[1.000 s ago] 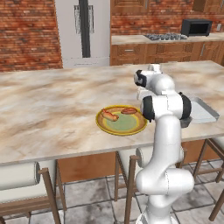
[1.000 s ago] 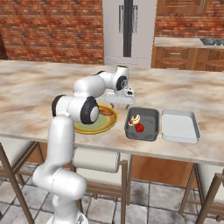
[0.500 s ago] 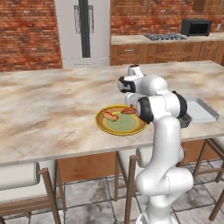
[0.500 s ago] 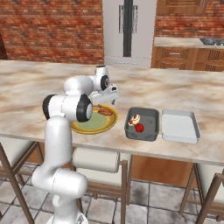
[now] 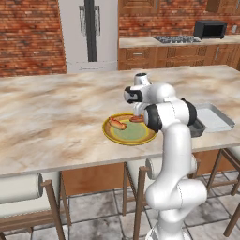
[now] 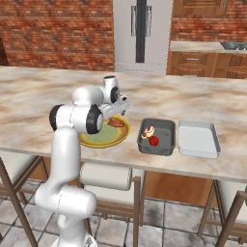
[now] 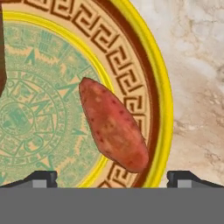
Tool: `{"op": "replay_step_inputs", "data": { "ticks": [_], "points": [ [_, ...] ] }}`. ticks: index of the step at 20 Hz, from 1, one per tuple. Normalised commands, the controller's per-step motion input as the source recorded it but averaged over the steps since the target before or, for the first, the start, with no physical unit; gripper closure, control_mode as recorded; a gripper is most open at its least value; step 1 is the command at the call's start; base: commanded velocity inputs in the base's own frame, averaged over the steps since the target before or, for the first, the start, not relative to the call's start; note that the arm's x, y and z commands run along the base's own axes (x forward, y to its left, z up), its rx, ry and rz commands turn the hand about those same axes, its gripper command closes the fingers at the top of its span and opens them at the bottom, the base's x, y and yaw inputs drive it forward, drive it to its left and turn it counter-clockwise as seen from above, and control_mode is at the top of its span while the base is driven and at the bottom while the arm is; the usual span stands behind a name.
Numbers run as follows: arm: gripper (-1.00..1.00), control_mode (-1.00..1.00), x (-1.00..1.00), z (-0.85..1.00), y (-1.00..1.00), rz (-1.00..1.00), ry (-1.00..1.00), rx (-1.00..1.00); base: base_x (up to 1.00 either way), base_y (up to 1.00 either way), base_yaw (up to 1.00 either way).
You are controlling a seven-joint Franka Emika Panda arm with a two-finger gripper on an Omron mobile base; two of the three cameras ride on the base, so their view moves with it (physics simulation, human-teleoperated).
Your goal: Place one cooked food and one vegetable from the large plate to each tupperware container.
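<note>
Brick walls, wood cabinets and one steel fridge (image 5: 88,33) stand behind a long marble tabletop (image 5: 51,117). On it, one large plate (image 5: 130,129) with a yellow rim, a brown patterned ring and a green centre. To its right, two grey tupperware containers side by side: the nearer container (image 6: 157,136) just beside the plate, already holding two items, one pale piece and one red round one (image 6: 153,141); the far container (image 6: 198,138) touching or nearly touching it, with nothing visible inside. On the plate I count two reddish-brown foods from the left base view: a sausage-like piece (image 5: 117,123) on the left half, and a second piece at the back edge near the arm. From the hand view, one reddish sweet potato (image 7: 113,124) lies across the plate's inner ring, partly on the green centre, and a dark strip of something else shows at the left edge, too little to name. The gripper (image 7: 112,177) hangs above the sweet potato, its two tips spread wide on either side and holding nothing. Stools: at least three along the near side of the tabletop, with padded backs.
</note>
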Motion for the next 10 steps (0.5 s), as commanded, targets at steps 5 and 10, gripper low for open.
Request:
{"op": "replay_step_inputs", "data": {
  "ticks": [5, 10],
  "points": [
    [-1.00, -1.00, 0.02, -0.19, 0.00, 0.18, 0.00, 0.00, 0.00, 0.00, 0.00],
    [-1.00, -1.00, 0.09, -0.24, 0.03, 0.14, 0.00, 0.00, 0.00, 0.00, 0.00]
  ]
}}
